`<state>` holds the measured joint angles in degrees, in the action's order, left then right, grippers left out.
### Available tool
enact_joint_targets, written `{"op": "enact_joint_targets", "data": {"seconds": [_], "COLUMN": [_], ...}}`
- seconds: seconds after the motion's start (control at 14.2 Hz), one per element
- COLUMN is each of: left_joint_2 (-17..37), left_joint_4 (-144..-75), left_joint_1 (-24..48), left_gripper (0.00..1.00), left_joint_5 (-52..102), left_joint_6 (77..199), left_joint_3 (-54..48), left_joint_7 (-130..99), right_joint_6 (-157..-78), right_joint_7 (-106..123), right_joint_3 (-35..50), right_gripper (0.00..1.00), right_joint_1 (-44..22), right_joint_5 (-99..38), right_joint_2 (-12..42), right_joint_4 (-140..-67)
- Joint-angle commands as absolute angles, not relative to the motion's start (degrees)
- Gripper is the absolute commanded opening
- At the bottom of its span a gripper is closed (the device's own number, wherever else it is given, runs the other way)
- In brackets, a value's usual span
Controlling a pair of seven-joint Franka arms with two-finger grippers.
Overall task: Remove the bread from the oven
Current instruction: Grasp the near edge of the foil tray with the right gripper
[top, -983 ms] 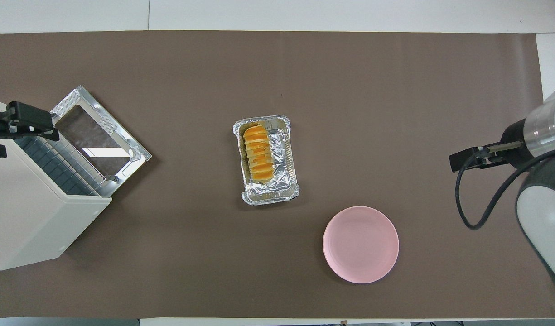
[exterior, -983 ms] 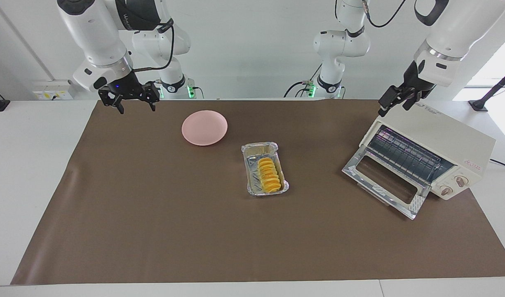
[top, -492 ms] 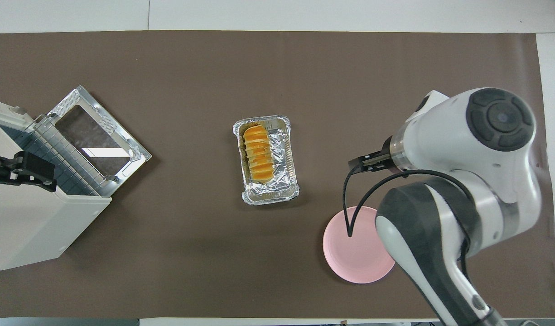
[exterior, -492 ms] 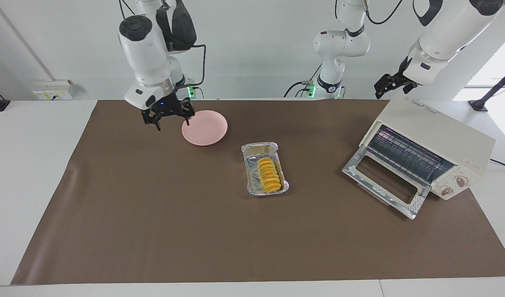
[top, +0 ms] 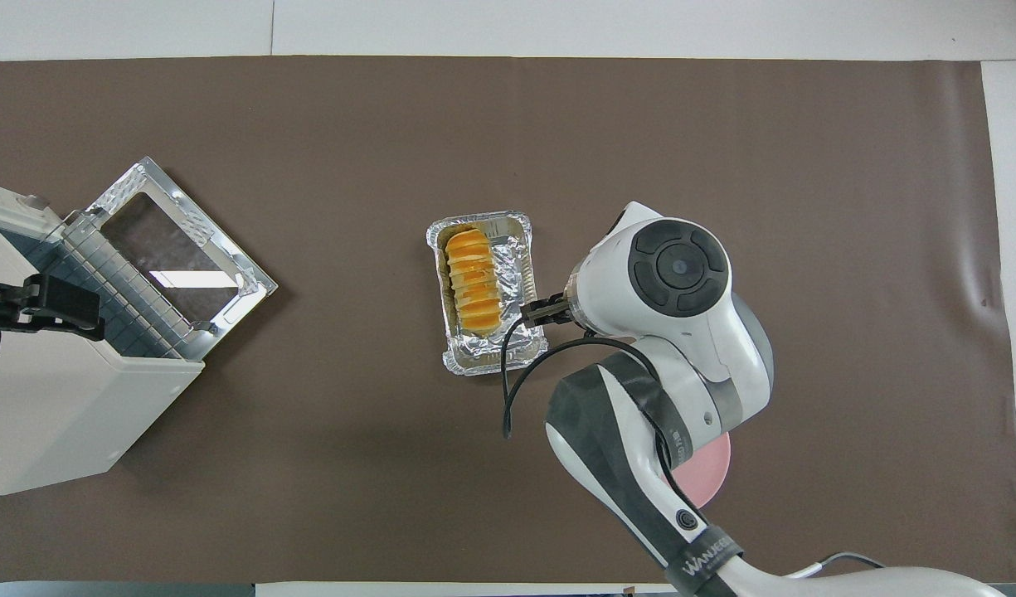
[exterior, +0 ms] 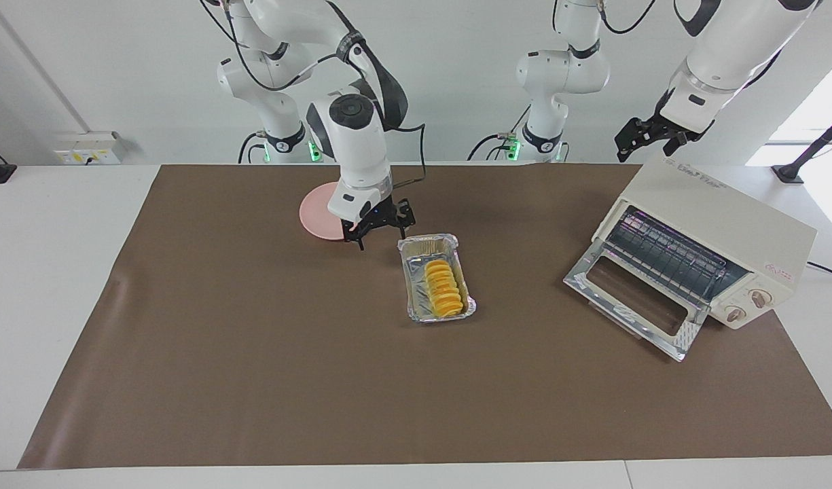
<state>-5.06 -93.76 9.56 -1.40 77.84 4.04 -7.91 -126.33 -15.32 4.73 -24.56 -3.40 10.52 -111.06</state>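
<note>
2 arms were in view. The right gripper, fingers spread and empty, hung between the pink plate and the foil tray. The bread lay in that tray, well apart from the oven, whose door was down. The gripper should centre across the loaf's narrow width before descending. The left gripper waited over the oven; its fingers were spread open.

The right arm reaches forward, its tool pointing down with fingers spread, while the left tool hangs raised, fingers apart.

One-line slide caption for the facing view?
Right end effector over the mat beside the foil tray holding the bread; oven door open; left end effector above the oven.
</note>
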Motion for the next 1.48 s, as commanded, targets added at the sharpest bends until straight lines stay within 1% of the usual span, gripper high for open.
{"op": "enact_joint_targets", "data": {"seconds": [0.0, 0.21, 0.35, 0.42, 0.56, 0.63, 0.7, 0.98, 1.12, 1.26, 1.4], "left_joint_2": [-4.57, -3.95, -4.13, -4.13, -4.13, -4.13, -4.22, -4.57, -4.66, -4.66, -4.66], "left_joint_4": [-94.04, -94.48, -94.66, -94.66, -94.66, -94.66, -94.57, -94.39, -94.39, -94.39, -94.39], "left_joint_1": [9.93, 10.2, 9.67, 9.67, 10.19, 10.28, 10.28, 9.76, 9.67, 9.58, 9.58], "left_gripper": [1.0, 1.0, 1.0, 1.0, 1.0, 1.0, 1.0, 1.0, 1.0, 1.0, 1.0], "left_joint_5": [-2.37, -2.46, -2.29, -2.29, -2.29, -2.29, -2.29, -2.29, -2.29, -2.29, -2.29], "left_joint_6": [78.49, 77.88, 77.87, 77.78, 78.05, 77.96, 78.05, 78.13, 78.13, 78.13, 78.13], "left_joint_3": [4.22, 4.22, 4.13, 4.13, 4.13, 4.13, 4.22, 4.31, 4.39, 4.39, 4.39], "left_joint_7": [-6.94, -6.77, -6.77, -6.77, -6.68, -6.94, -7.03, -7.12, -7.29, -7.29, -7.29], "right_joint_6": [-132.26, -135.26, -135.26, -135.35, -136.48, -137.89, -138.42, -138.25, -138.25, -137.38, -133.36], "right_joint_7": [-20.01, -25.4, -26.1, -27.15, -29.78, -30.23, -30.41, -31.91, -30.68, -26.39, -21.21], "right_joint_3": [4.57, 4.66, 4.66, 4.66, 4.66, 4.66, 4.66, 4.66, 4.57, 4.57, 4.66], "right_gripper": [1.0, 0.99, 0.94, 0.86, 0.42, 0.17, 0.0, 0.0, 0.0, 0.0, 0.0], "right_joint_1": [-26.09, -26.37, -26.89, -26.98, -27.07, -27.16, -28.03, -28.21, -27.08, -23.66, -19.62], "right_joint_5": [-4.13, -4.3, -6.49, -6.68, -6.68, -6.68, -6.68, -6.68, -6.59, -6.59, -6.68], "right_joint_2": [16.33, 18.89, 19.34, 19.51, 19.42, 19.34, 19.25, 19.16, 19.34, 18.99, 18.02], "right_joint_4": [-110.48, -110.48, -110.74, -110.83, -112.05, -113.02, -113.64, -113.64, -112.94, -111.98, -110.31]}}
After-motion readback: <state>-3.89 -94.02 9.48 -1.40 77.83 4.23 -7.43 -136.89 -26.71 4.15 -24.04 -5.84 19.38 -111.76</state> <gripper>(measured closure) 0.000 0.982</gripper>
